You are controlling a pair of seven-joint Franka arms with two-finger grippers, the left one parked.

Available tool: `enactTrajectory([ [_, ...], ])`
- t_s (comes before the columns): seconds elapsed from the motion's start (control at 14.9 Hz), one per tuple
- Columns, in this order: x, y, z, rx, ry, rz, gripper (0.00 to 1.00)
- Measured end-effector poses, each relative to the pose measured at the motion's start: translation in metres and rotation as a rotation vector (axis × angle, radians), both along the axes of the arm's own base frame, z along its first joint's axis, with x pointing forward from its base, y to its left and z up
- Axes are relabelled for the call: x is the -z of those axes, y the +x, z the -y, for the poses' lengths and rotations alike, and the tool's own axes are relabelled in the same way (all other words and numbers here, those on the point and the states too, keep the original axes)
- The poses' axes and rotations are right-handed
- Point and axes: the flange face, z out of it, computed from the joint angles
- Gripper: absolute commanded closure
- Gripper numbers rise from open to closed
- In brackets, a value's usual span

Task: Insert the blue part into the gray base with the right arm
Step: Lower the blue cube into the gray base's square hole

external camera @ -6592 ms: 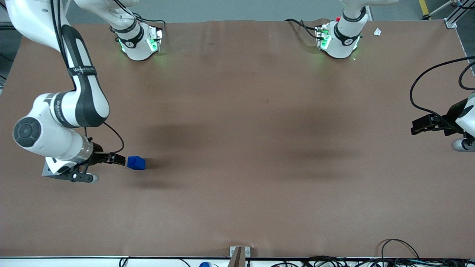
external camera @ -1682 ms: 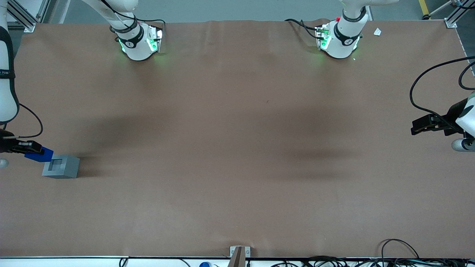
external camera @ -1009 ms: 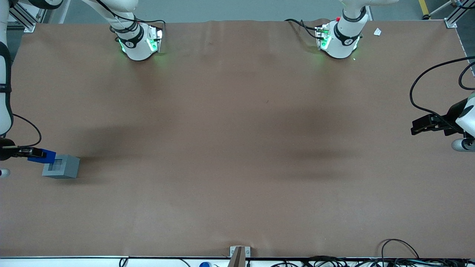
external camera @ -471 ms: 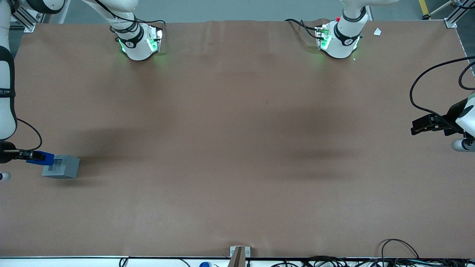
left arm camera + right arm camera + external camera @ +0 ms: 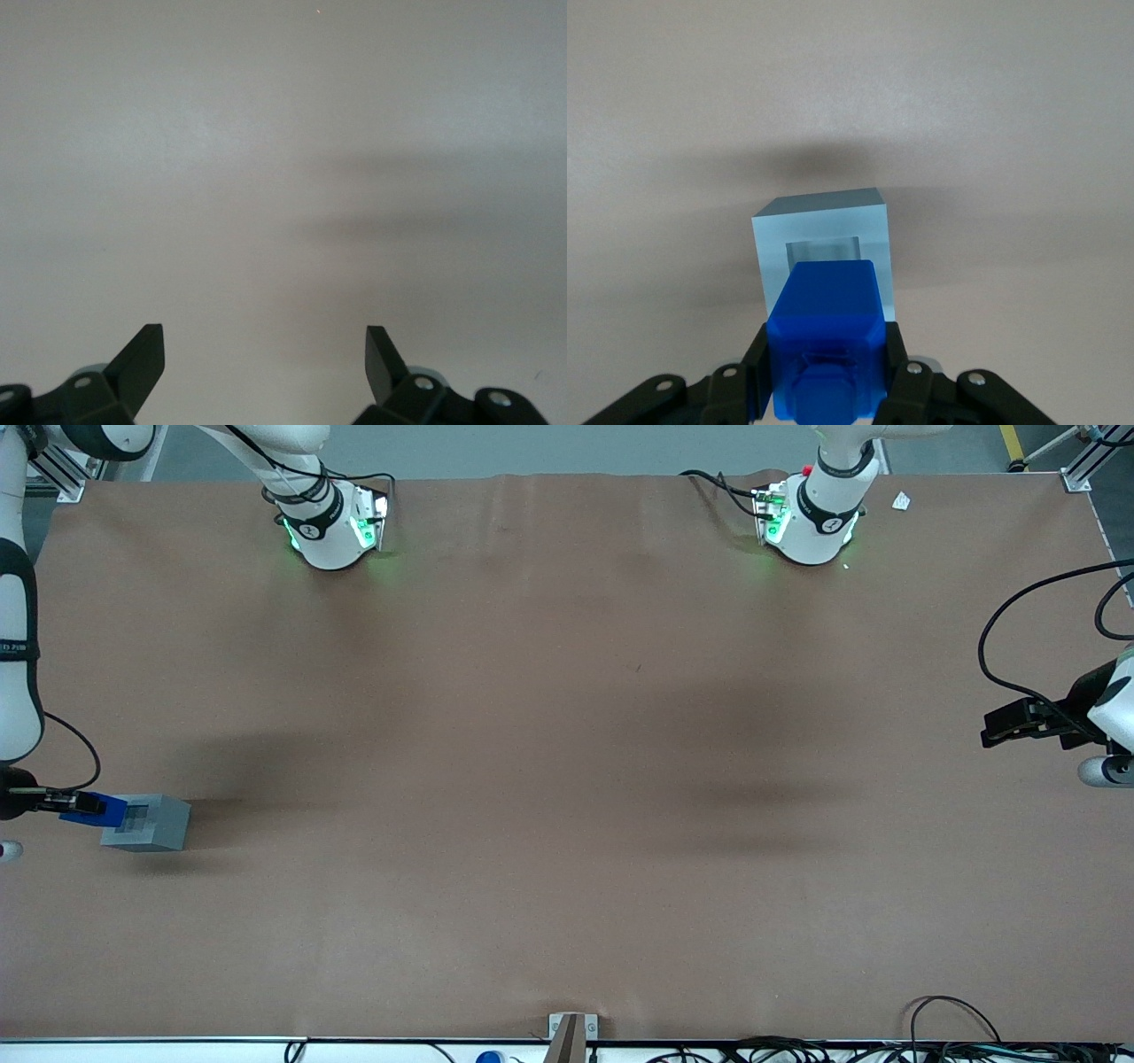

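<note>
A brown table (image 5: 567, 779) fills the front view. At the working arm's end sits the gray base (image 5: 149, 824), its dark square recess facing up. The gripper (image 5: 78, 804) of the right arm (image 5: 18, 638) pinches the blue part (image 5: 99, 810), its fingers (image 5: 756, 367) pressed against the part's sides. The part (image 5: 826, 336) hangs over the edge of the base (image 5: 824, 237), partly covering the recess.
</note>
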Motion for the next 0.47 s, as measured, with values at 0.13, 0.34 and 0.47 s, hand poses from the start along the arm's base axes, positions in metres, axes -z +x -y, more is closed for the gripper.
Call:
enactTrajectory([
  [0.13, 0.009, 0.000, -0.001, -0.008, 0.005, -0.011, 0.98],
  [0.34, 0.017, 0.001, -0.002, -0.016, 0.009, -0.019, 0.98],
  [0.47, 0.018, 0.001, -0.002, -0.017, 0.010, -0.020, 0.98],
])
